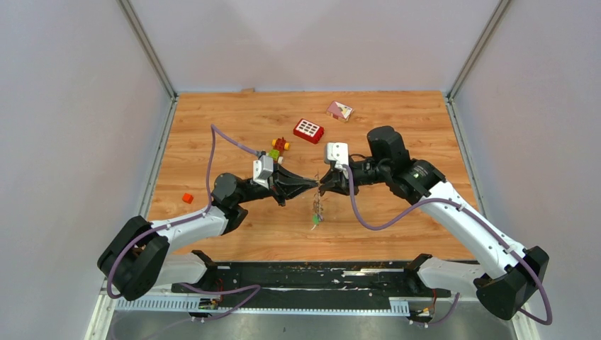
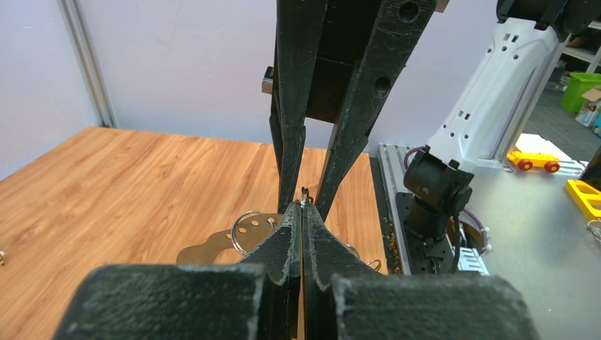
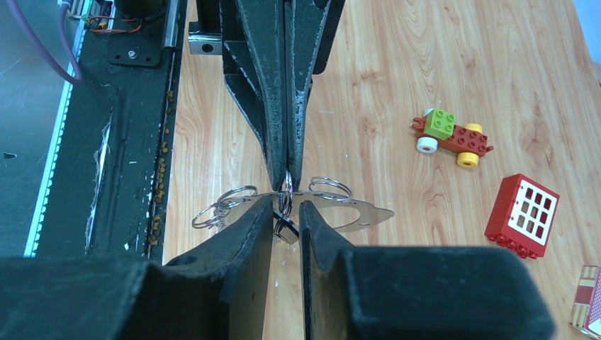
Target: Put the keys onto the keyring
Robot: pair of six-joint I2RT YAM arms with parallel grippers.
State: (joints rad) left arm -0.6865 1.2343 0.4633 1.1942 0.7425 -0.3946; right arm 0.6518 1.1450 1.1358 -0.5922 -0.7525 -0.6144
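One keyring (image 3: pixel 286 191), one red brick (image 3: pixel 522 212), one block toy (image 3: pixel 453 136).

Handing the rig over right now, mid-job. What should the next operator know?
Left gripper: shut on the keyring, holding it in the air.
Right gripper: tip to tip with the left, jaws slightly apart around the same ring; grip unclear.
Keys: hang in a bunch below the jaws.
Done: ring and keys are up.
Left: check every key is threaded; cannot tell from here.

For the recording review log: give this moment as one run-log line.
left gripper: shut on keyring | right gripper: tips at keyring, grip unclear | keys: dangling below grippers
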